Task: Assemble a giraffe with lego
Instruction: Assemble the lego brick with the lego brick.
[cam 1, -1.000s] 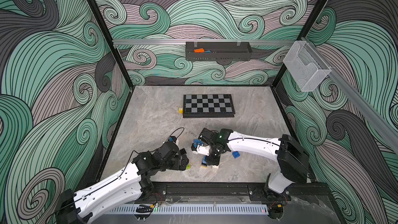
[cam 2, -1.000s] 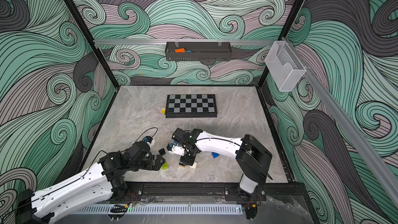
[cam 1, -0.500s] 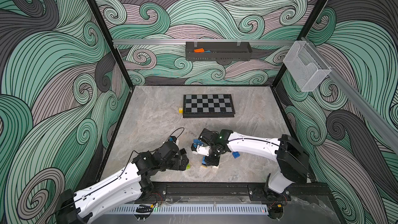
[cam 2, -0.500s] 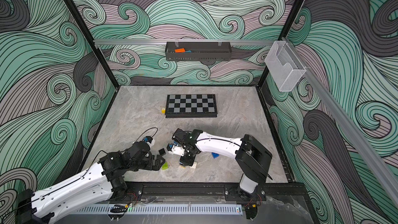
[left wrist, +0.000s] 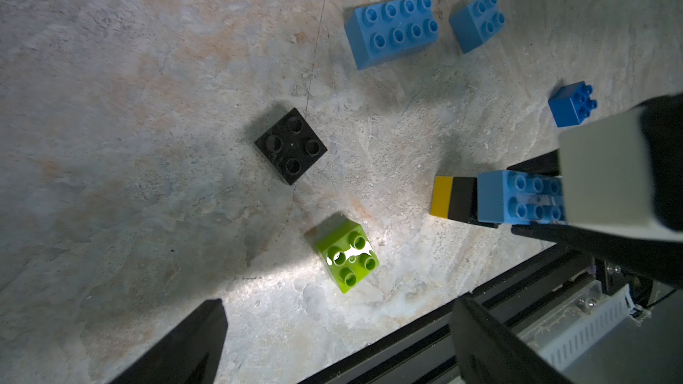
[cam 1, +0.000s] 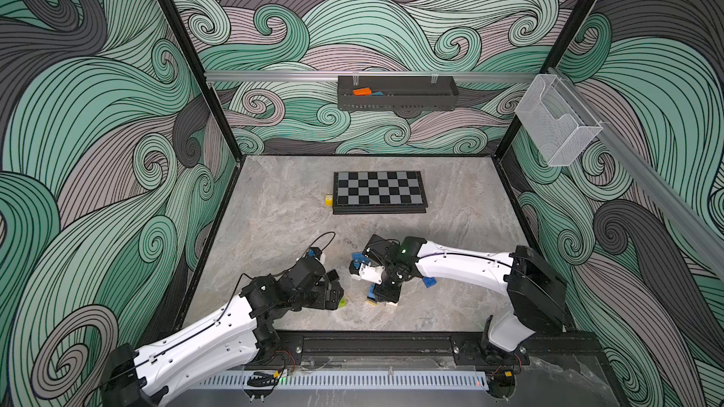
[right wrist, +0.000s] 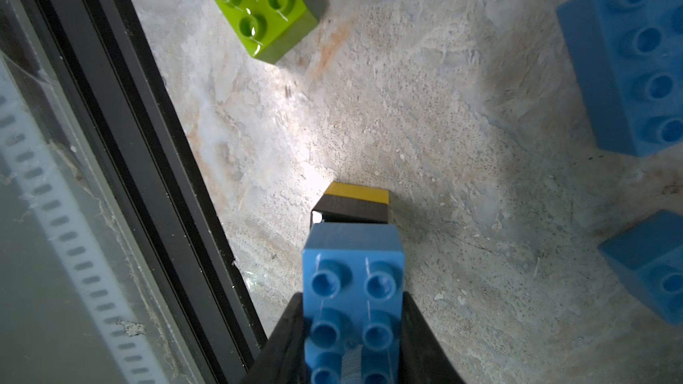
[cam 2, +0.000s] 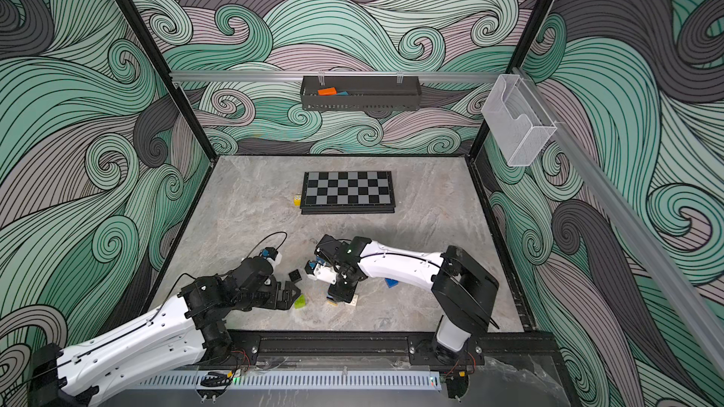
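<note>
My right gripper is shut on a long blue lego brick. That brick sits on a black brick and a yellow brick that rests on the floor. In a top view a white brick shows under the same stack. My left gripper hangs open and empty just short of a loose lime green brick. A black brick, a long blue brick and two square blue bricks lie loose farther off.
The black front rail runs close in front of both grippers. A chessboard with a small yellow die beside it lies toward the back. On the back wall hangs a dark tray holding an orange block. A clear holder hangs on the right.
</note>
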Available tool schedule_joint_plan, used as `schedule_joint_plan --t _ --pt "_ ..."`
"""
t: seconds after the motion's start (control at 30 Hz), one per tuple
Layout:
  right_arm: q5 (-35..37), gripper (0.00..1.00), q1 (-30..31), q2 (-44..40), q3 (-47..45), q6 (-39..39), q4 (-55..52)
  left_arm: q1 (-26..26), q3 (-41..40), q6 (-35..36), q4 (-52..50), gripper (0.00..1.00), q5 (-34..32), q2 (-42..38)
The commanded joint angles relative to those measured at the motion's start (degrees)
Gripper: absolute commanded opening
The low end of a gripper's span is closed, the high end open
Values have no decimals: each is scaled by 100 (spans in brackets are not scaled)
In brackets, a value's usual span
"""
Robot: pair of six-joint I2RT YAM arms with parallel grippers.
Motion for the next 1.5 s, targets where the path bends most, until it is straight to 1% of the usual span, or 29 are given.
schedule_joint_plan --t 0.0,0.47,0.77,0.9,1.07,1.17,1.27,1.37,1.43,1.47 --pt "111 24 28 48 -209 55 -300 -23 -45 85 33 99 -23 -24" --pt "31 24 28 80 -426 -62 -192 -23 -51 69 42 99 29 -11" --pt "-13 24 21 57 -542 -9 -112 -23 -54 130 191 99 151 243" --pt "-13 24 19 -6 -568 -22 -121 -19 -80 173 326 99 320 427" --pt "-26 24 20 -32 -596 -53 -110 -23 -3 257 355 99 209 890" --pt "-42 24 20 -80 -616 -53 -101 -23 63 290 639 99 144 1278" --pt "-65 24 21 -124 -653 -53 -81 -23 242 72 884 99 130 1801" --pt "-101 24 19 -165 -680 -44 -41 -23 639 74 926 94 364 2395" --pt "-118 24 26 -176 -691 -42 -45 -32 807 137 1003 89 488 2645" --pt "-123 24 26 -173 -691 -44 -23 -32 856 156 1048 88 504 2680"
